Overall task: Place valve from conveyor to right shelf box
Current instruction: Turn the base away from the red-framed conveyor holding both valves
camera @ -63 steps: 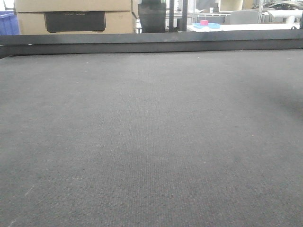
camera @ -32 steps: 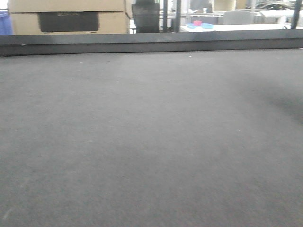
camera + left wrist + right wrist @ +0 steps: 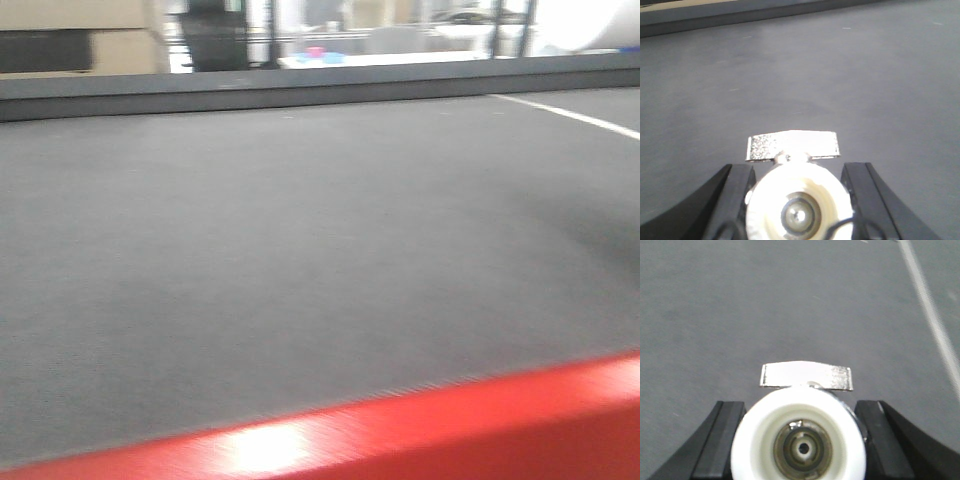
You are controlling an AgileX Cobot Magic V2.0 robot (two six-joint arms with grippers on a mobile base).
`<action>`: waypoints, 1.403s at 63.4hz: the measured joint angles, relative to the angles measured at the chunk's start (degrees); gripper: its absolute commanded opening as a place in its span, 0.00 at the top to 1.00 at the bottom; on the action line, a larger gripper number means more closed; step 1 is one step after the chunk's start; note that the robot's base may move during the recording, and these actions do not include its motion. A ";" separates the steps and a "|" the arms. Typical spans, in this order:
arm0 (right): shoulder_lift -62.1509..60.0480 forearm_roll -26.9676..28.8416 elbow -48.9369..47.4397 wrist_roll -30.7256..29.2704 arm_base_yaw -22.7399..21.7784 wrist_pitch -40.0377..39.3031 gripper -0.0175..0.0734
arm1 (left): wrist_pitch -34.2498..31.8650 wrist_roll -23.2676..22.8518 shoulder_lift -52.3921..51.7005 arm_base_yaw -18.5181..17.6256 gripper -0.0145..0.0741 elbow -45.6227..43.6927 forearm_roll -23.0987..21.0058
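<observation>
Left gripper (image 3: 799, 172): clamped on a valve (image 3: 797, 212), white cap facing camera, lever at 12 o'clock.
Right gripper (image 3: 800, 412): gripping a second valve (image 3: 800, 440) the same way.
Reason for hold: squeezed across the body, probably to stop rolling in transit.
Conveyor (image 3: 300, 250): grey belt beneath both.
Red edge (image 3: 450, 430): 6 o'clock in front view, blurred.
Shelf box: partly in sight, contents unknown.

Left claw (image 3: 798, 197) and right claw (image 3: 799, 437) each clamp a valve (image 3: 767, 200).
</observation>
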 measured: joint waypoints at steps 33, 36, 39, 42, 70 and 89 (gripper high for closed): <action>0.00 0.00 0.00 0.00 0.00 0.00 0.99 | 0.00 0.00 0.00 0.00 0.96 0.00 0.00; 0.00 0.00 0.00 0.00 0.00 0.00 0.99 | 0.00 0.00 0.00 0.00 0.96 0.00 0.00; 0.00 0.00 0.00 0.00 0.00 0.00 0.99 | 0.00 0.00 0.00 0.00 0.96 0.00 0.00; 0.00 0.00 0.00 0.00 0.00 0.00 0.99 | 0.00 0.00 0.00 0.00 0.96 0.00 0.00; 0.00 0.00 0.00 0.00 0.00 0.00 0.99 | -0.06 0.00 0.00 0.00 0.96 0.00 0.00; 0.00 0.00 0.00 0.00 0.00 0.00 0.99 | -0.06 0.00 0.00 0.00 0.96 0.00 -0.11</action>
